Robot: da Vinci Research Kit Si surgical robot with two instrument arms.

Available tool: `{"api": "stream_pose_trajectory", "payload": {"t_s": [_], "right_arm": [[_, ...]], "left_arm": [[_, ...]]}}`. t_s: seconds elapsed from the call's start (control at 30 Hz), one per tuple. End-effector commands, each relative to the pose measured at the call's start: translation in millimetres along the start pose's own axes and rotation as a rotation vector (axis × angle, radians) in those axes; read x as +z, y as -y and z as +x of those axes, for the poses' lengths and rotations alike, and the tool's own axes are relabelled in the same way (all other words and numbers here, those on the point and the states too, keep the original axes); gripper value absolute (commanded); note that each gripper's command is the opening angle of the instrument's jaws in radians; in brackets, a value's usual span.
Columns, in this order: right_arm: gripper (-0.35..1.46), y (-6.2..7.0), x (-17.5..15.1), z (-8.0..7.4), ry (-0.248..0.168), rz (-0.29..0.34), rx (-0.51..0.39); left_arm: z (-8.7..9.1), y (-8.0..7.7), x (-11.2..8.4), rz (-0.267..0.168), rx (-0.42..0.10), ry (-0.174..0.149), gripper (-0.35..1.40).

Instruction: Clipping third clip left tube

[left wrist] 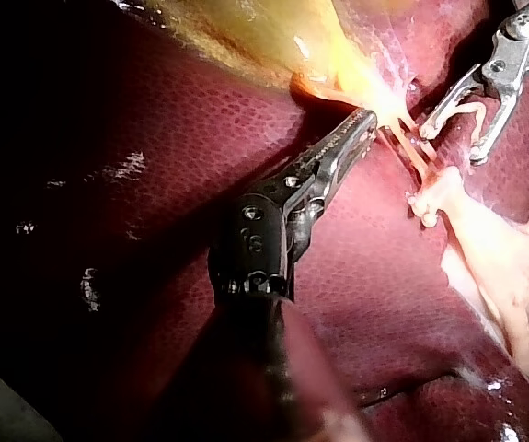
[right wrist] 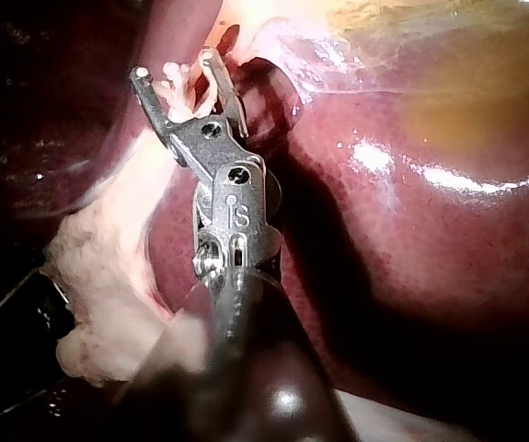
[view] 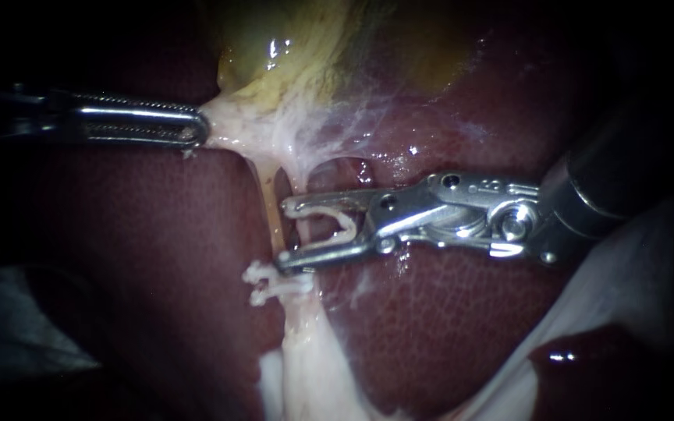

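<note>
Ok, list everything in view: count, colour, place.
Mottled liver: one, dark red, under everything.
Glistening gallbladder: one, yellow-green, at the top of the endoscope view.
Stringy tissue: one web, whitish, between gallbladder and tube.
Slender tube: one clearly traced, cream, running down across the liver.
Closed plastic clips: two, white, on the tube just below the right instrument's jaws.
Open plastic clip: one, white, loaded between the right instrument's jaws.
Left instrument: one, silver, jaws shut on the stringy tissue.
Right instrument: one, silver, jaws spread, tips at the tube.
</note>
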Motion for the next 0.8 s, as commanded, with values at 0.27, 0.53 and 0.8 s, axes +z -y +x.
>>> {"api": "stream_pose_trajectory", "payload": {"t_s": [0.27,0.53,0.8], "right_arm": [[0.47,-1.7,0.1,-1.0,0.009,-0.015,0.002],[0.47,-3.2,1.4,-2.3,0.010,-0.030,-0.003],[0.48,-3.8,2.2,-2.5,0.011,-0.014,-0.003]], "left_arm": [[0.0,-0.1,0.0,0.000,0.000,0.000,-0.35],[0.0,-0.1,0.0,0.001,0.000,0.000,-0.35],[0.0,-0.1,0.0,0.001,0.000,0.000,-0.35]]}}
